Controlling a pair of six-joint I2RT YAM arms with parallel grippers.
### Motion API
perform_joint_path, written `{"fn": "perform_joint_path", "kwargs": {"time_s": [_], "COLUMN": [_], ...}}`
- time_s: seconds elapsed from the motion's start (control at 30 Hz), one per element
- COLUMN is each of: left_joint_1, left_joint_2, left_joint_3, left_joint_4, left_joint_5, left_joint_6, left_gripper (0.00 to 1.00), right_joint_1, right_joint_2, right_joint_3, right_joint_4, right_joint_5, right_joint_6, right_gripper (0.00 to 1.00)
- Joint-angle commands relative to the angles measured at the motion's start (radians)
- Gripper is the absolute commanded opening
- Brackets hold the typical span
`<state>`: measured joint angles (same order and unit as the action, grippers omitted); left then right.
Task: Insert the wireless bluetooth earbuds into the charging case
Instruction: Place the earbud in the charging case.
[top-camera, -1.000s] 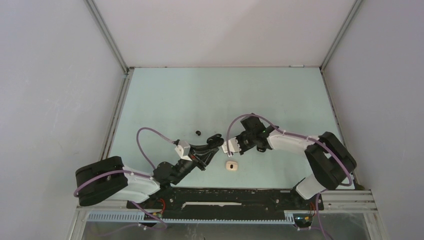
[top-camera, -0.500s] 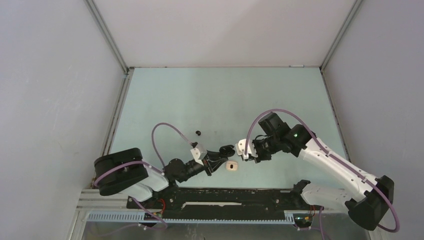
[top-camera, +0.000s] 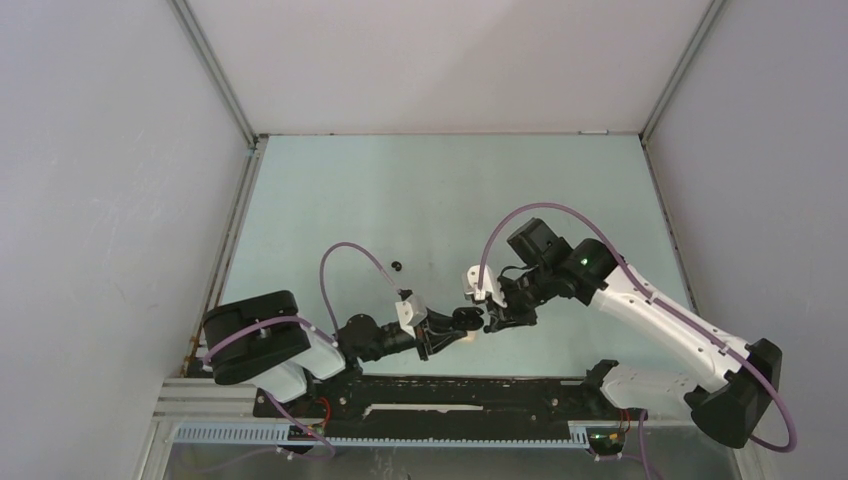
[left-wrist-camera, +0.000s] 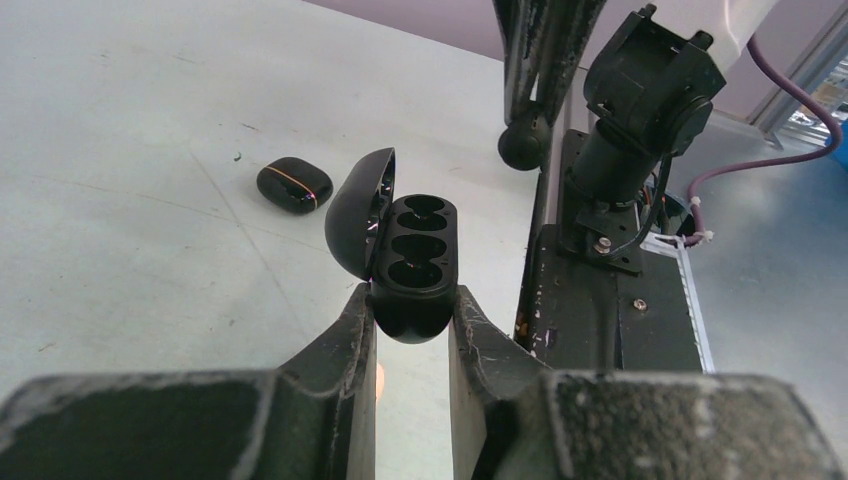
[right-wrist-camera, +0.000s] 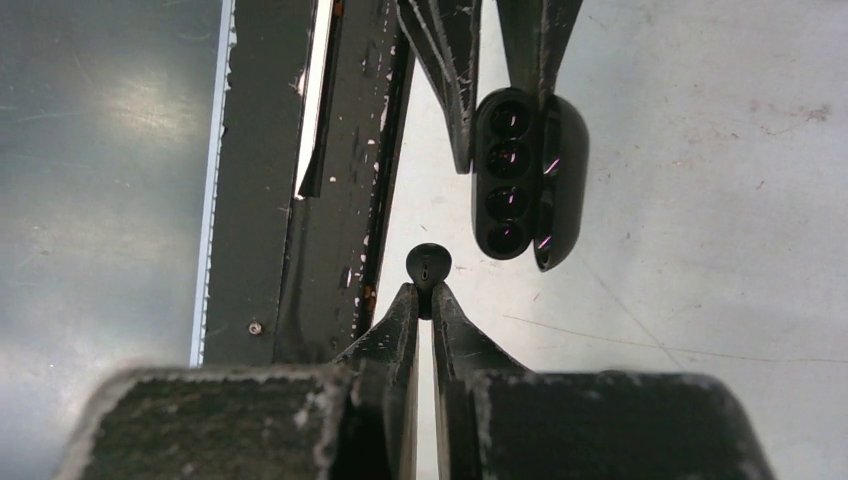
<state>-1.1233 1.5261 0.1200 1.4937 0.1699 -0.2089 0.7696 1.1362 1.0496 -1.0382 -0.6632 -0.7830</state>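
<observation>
My left gripper (left-wrist-camera: 410, 300) is shut on the base of a black charging case (left-wrist-camera: 410, 260). The case's lid stands open toward the back and its wells are empty. In the top view the case (top-camera: 462, 318) hangs near the table's front middle. My right gripper (right-wrist-camera: 428, 290) is shut on a small round black earbud (right-wrist-camera: 429, 265), a short way from the case's (right-wrist-camera: 520, 180) open end and apart from it. The left wrist view shows that earbud (left-wrist-camera: 524, 145) just beyond the case, to its right. A second black earbud (top-camera: 396, 266) lies on the table farther back left.
A black oval pebble with a thin orange line (left-wrist-camera: 294, 185) lies on the table right of the held case. A cream case (top-camera: 470, 339) peeks out under the left gripper. The black base rail (top-camera: 450, 392) runs along the near edge.
The left gripper carried the open case right and toward the near edge. The right arm swung round and brought its earbud up next to the case. The cream case is now mostly covered.
</observation>
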Motion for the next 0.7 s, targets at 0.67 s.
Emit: {"fn": "perform_joint_path", "kwargs": {"time_s": [0.67], "left_joint_1": [0.002], "left_joint_2": [0.005], "left_joint_3": [0.034], "left_joint_4": [0.045], "left_joint_5": [0.075], "left_joint_6": [-0.014], "left_gripper": [0.0], "right_joint_1": [0.074], "right_joint_2": [0.114], "right_joint_3": [0.093], "right_joint_4": [0.077], "right_joint_5": [0.109], "right_joint_6": [0.141], "right_gripper": [0.02]}}
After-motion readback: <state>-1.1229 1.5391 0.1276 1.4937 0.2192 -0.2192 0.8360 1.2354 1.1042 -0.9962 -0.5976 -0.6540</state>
